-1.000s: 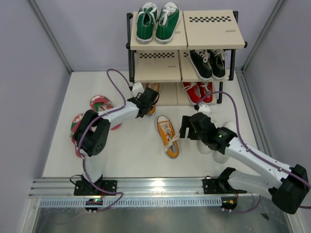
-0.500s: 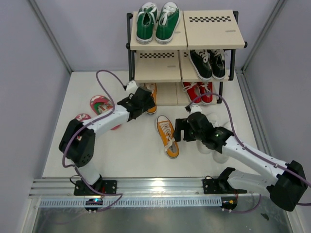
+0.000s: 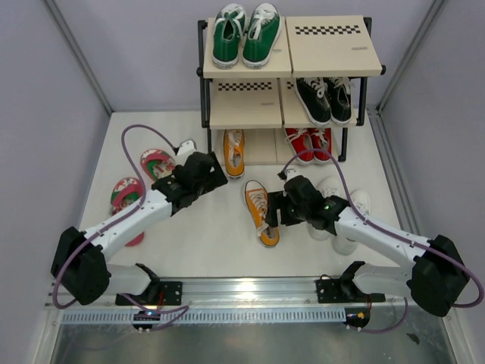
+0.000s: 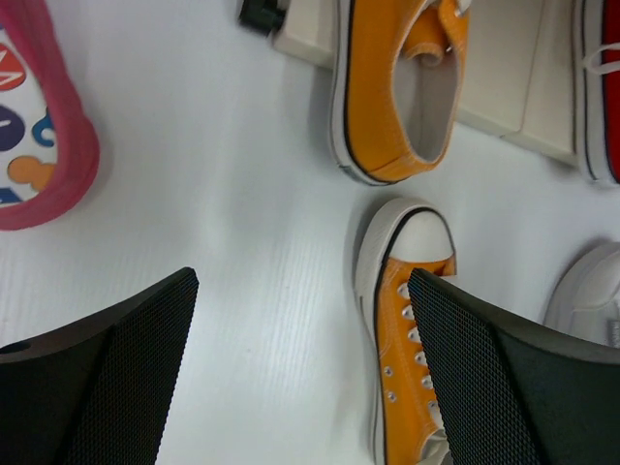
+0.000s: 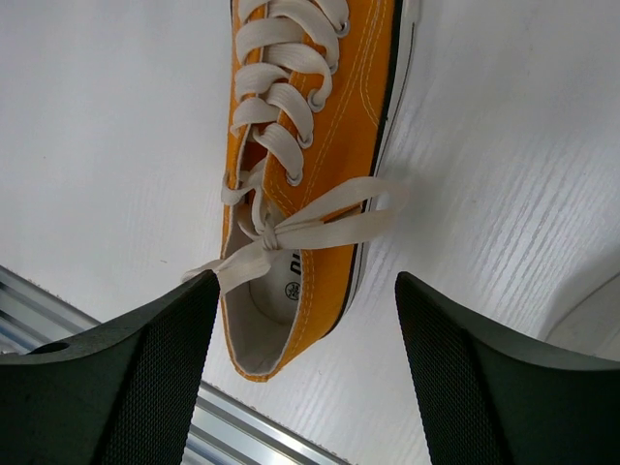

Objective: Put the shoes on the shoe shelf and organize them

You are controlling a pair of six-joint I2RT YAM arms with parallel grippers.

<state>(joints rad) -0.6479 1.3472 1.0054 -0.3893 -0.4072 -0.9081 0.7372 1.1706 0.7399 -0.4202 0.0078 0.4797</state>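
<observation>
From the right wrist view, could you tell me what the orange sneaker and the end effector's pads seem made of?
Orange sneaker: probably matte canvas, judging by woven look and stitched seams; white sole edge looks like rubber. Right end effector pads: black, likely textured rubber, showing a fine grid pattern.

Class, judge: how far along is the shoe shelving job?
Done: one orange sneaker sits on the shelf, bottom tier. In hand: the right gripper, jaws open, hovers over the second orange sneaker. To do: pink flip-flops and white sneakers lie on the floor; the left gripper is open, empty.
</observation>
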